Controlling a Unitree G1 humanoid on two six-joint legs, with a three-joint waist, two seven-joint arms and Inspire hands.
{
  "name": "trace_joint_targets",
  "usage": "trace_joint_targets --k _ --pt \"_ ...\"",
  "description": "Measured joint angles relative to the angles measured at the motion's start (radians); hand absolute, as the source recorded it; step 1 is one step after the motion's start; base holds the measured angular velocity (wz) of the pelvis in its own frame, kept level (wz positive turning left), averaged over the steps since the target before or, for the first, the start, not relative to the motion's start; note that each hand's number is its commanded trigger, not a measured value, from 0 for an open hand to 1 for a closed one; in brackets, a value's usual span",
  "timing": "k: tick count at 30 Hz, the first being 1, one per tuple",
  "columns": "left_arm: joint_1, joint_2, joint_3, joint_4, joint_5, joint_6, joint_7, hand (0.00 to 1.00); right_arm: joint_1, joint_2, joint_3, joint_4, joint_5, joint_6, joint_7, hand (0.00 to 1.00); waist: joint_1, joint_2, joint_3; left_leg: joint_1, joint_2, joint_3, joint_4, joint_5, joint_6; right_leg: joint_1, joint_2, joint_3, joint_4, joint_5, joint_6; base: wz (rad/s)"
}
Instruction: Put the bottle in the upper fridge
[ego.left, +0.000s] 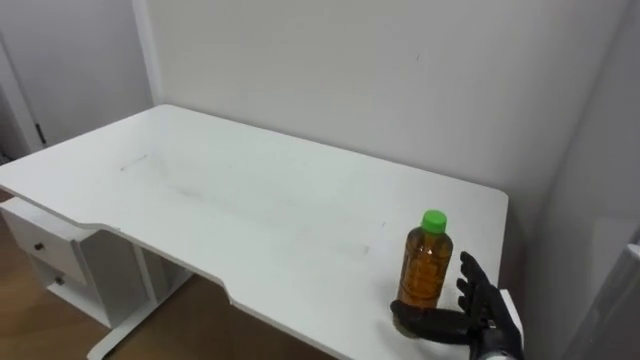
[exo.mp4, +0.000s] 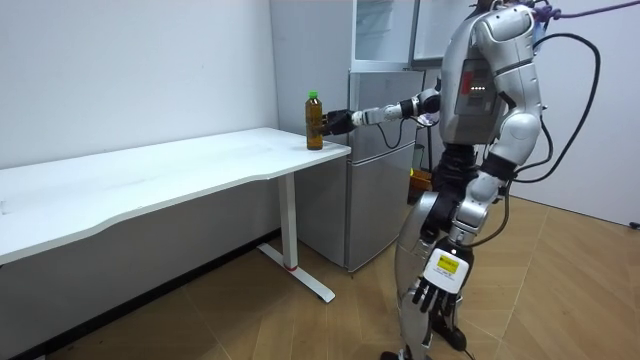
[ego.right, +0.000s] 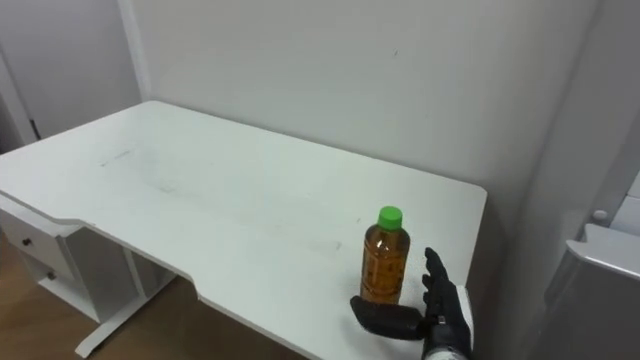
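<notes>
A clear bottle (ego.left: 426, 258) of amber drink with a green cap stands upright near the right front corner of the white table (ego.left: 250, 200). My right hand (ego.left: 484, 310) is open beside it: the thumb lies along the bottle's base in front and the straight fingers stand just right of it, not closed round it. The room view has the bottle (exo.mp4: 314, 120) at the table's end, with my right arm stretched out to it from beside the fridge (exo.mp4: 385, 160). My left hand (exo.mp4: 432, 296) hangs relaxed by my leg.
The grey fridge stands directly right of the table, its top (ego.right: 610, 260) at the eye view's right edge, with an open upper compartment (exo.mp4: 385, 30) above. A white drawer unit (ego.left: 50, 255) sits under the table's left end. A white wall backs the table.
</notes>
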Motion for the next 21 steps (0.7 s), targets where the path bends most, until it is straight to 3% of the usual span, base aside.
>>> trace_joint_targets --k 12,16,21 --pt "0.003 0.002 -0.021 0.002 -0.044 -0.004 0.003 0.00 -0.055 0.000 -0.001 0.091 -0.001 0.000 -0.042 0.00 0.001 -0.008 -0.0002 -0.039 -0.004 -0.003 0.016 0.006 0.006 -0.037 -0.011 -0.009 0.022 0.000 0.000 0.01" --pt "-0.004 0.003 -0.023 0.003 -0.077 -0.023 0.001 0.00 -0.118 -0.002 -0.007 0.164 -0.005 -0.002 -0.051 0.00 0.001 -0.007 0.0093 -0.065 -0.012 -0.009 0.021 0.010 0.012 -0.061 -0.018 -0.009 0.037 0.000 0.000 0.04" --pt "-0.008 0.005 -0.040 0.002 -0.077 -0.029 0.000 0.00 -0.133 -0.001 -0.005 0.164 -0.005 -0.007 -0.053 0.00 0.005 -0.007 0.0101 -0.078 -0.014 -0.013 0.024 0.011 0.014 -0.070 -0.020 -0.011 0.037 0.001 0.002 0.02"
